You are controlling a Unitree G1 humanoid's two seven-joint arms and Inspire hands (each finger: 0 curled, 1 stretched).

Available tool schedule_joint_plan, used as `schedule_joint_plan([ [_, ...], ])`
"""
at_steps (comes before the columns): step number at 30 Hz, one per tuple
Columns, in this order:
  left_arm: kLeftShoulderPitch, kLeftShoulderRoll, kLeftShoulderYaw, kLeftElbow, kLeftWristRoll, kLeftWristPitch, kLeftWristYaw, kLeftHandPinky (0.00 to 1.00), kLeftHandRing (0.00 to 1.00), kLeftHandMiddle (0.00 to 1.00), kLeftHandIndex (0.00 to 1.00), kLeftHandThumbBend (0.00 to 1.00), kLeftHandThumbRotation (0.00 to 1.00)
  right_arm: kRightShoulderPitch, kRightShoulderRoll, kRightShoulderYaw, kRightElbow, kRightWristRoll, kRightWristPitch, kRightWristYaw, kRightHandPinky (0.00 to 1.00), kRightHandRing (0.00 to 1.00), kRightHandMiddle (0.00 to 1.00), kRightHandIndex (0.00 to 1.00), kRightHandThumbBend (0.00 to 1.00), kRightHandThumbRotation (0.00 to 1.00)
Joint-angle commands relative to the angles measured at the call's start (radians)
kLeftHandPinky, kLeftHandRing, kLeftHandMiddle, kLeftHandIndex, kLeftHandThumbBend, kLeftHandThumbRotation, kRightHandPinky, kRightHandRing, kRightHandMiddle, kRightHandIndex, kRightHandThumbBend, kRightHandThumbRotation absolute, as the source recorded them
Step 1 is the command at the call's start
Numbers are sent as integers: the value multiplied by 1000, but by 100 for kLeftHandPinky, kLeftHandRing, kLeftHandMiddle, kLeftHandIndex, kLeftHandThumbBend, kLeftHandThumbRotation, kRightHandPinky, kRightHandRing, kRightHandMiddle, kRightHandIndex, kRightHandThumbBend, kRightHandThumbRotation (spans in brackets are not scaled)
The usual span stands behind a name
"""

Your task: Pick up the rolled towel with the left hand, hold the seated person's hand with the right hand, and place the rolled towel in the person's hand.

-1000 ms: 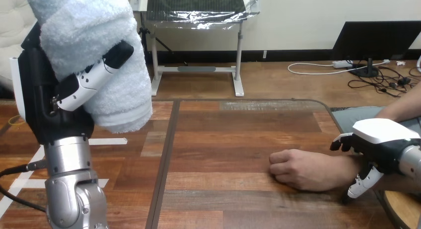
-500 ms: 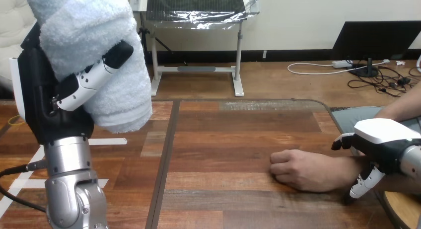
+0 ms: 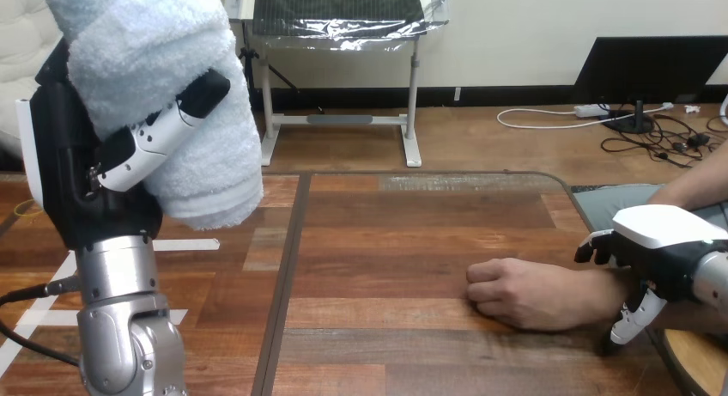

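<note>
My left hand [image 3: 81, 168] is raised high at the view's left, shut on the rolled white towel [image 3: 159, 87], which stands upright and well above the table. The person's hand [image 3: 515, 293] rests as a loose fist, knuckles to the left, on the wooden table [image 3: 386, 241] at the right. My right hand [image 3: 665, 246] sits over the person's wrist [image 3: 605, 297], its white back facing up, at the table's right edge. Whether it grips the wrist I cannot tell.
The person's forearm [image 3: 695, 185] runs off the view's right edge behind my right hand. A dark seam [image 3: 288, 276] runs down the table between my left arm and the person's hand. A round wooden edge [image 3: 700, 366] shows at the bottom right corner.
My right hand has slid slightly to the right along the person's wrist. The left hand, the towel and the person's fist have stayed where they were.
</note>
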Motion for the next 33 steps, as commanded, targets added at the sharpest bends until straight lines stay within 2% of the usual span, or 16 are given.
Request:
schedule_joint_plan([
  [1,-43,-5,-5,-65,-5,2,5,22,27,34,38,53,0,-21,-20,-22,-2,-2,22,-8,56,73,79,80,100,16],
  [20,-43,-3,-5,-59,0,-7,-1,22,27,34,38,52,0,-26,-23,-14,0,-4,38,15,58,76,81,81,100,16],
  [33,-42,-2,-5,-58,1,-4,-1,22,27,34,38,53,0,-25,-22,-16,8,-2,24,2,60,76,80,81,100,16],
])
